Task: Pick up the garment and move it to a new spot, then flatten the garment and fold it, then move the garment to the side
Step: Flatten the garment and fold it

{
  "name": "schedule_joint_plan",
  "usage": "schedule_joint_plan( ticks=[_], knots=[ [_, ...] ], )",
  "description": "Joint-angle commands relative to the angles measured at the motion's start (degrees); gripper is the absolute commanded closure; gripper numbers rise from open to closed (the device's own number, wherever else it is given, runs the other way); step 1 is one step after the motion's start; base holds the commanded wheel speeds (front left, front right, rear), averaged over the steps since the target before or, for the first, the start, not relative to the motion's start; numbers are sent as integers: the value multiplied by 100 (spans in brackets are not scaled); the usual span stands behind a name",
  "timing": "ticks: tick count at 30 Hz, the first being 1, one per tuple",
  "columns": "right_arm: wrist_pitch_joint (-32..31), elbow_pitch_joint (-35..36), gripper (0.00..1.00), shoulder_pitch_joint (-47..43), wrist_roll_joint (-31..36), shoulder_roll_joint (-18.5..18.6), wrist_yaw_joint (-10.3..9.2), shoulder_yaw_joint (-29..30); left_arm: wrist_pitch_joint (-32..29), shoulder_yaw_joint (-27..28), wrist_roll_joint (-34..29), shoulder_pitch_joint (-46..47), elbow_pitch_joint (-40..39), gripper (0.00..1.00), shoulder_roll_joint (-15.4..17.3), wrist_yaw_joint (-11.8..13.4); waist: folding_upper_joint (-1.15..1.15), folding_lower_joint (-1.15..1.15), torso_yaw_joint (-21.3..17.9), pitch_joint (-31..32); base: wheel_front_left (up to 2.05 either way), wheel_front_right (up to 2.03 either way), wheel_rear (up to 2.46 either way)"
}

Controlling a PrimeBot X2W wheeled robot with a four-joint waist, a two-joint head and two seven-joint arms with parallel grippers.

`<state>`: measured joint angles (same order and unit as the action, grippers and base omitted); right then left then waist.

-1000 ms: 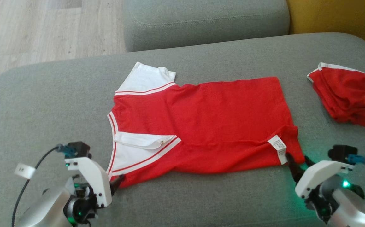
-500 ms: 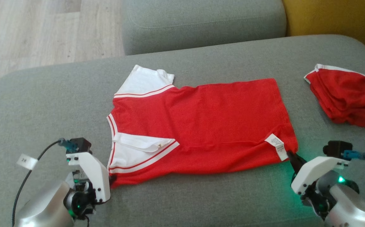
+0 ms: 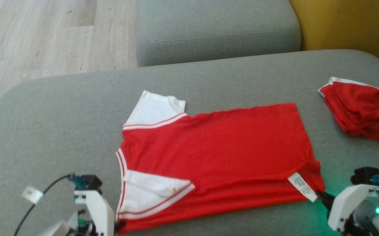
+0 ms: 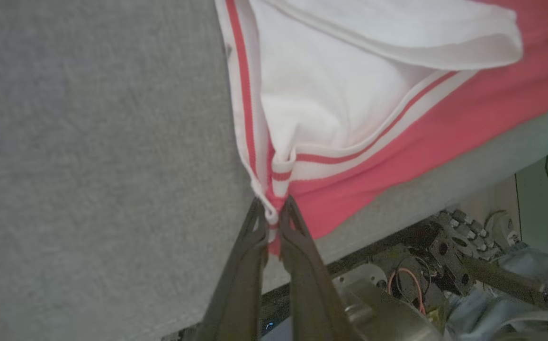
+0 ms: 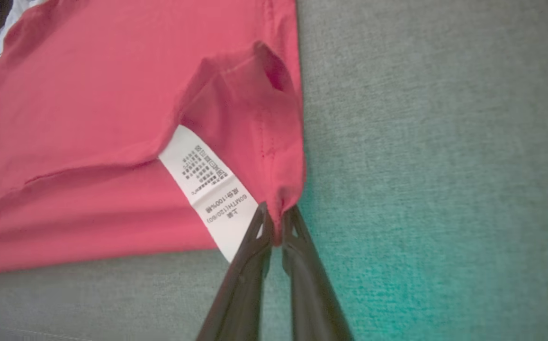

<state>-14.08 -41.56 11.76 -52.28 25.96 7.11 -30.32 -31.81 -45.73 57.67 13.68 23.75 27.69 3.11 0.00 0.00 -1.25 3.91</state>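
I see the red garment [image 3: 215, 154] lying spread on the grey cushion [image 3: 61, 124], close to its front edge. The left jaws are clamped on the garment's white striped corner [image 4: 274, 182], at the front left. The right jaws are clamped on the red corner just beside the white label [image 5: 210, 189]. A second red cloth [image 3: 361, 111] lies near the cushion's right edge, apart from the garment.

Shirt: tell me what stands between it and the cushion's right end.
A second red garment lies on the cushion to the right of the shirt, apart from it. It would likely block a move that way.
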Motion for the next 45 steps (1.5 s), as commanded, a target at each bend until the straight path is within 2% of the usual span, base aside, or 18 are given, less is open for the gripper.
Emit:
schedule_joint_plan(
  ticks=[1, 2, 3, 4, 5, 9, 13, 17, 22, 27, 33, 37, 45],
  knots=[
    [-30, 145, 100, -14, 81, 234, 37, 100, -26, 248, 61, 193, -218, 100, 341, 104, 0, 0, 5, -7, 0, 0, 0],
    [-87, 174, 71, -70, 115, 236, 37, 194, -70, 254, 96, 114, -325, 100, 384, 161, 0, 0, 7, -10, 0, 0, 0],
    [-173, 198, 49, -129, 157, 228, 37, 267, -142, 245, 136, 40, -430, 100, 414, 210, 0, 0, 9, -12, 0, 0, 0],
    [-230, 245, 1, -179, 200, 211, 37, 346, -191, 251, 178, -18, -532, 58, 436, 257, 0, 0, 12, -15, 0, 0, 0],
    [-217, 326, 0, -208, 231, 177, 37, 459, -186, 280, 201, -44, -625, 0, 456, 297, 0, 0, 11, -22, 0, 0, 0],
    [-112, 818, 0, -238, 386, 77, 37, 947, -73, 387, 44, 196, -963, 0, 565, 412, 0, 0, -3, -53, 0, 0, 0],
    [172, 1422, 0, -11, 647, -105, 37, 1563, 182, 529, -339, 886, -1169, 0, 564, 496, 0, 0, -87, -158, 0, 0, 0],
    [270, 1521, 0, 480, 1045, -443, 37, 1980, 384, 503, -715, 1787, -907, 0, 285, 330, 0, 0, -177, -399, 0, 0, 0],
    [103, 1181, 0, 1415, 1401, -758, 37, 2108, 370, 249, -1212, 3123, -37, 0, -137, -125, 0, 0, -270, -1076, 0, 0, 0],
    [-107, 558, 0, 2361, 1562, -807, 37, 1930, 243, 202, -1330, 4196, 1082, 0, -583, -381, 0, 0, -363, -1721, 0, 0, 0],
    [-256, -92, 0, 3167, 1455, -822, 37, 1378, 177, 143, -1400, 4978, 2193, 0, -947, -570, 0, 0, -483, -2165, 0, 0, 0],
    [-175, -449, 0, 3535, 1362, -856, 37, 1010, 230, 116, -1443, 5295, 2762, 0, -1063, -639, 0, 0, -612, -2330, 0, 0, 0],
    [-49, -739, 0, 3910, 964, -969, 37, 396, 419, 103, -1542, 5703, 3471, 0, -1089, -605, 0, 0, -821, -2566, 0, 0, 0]
  ],
)
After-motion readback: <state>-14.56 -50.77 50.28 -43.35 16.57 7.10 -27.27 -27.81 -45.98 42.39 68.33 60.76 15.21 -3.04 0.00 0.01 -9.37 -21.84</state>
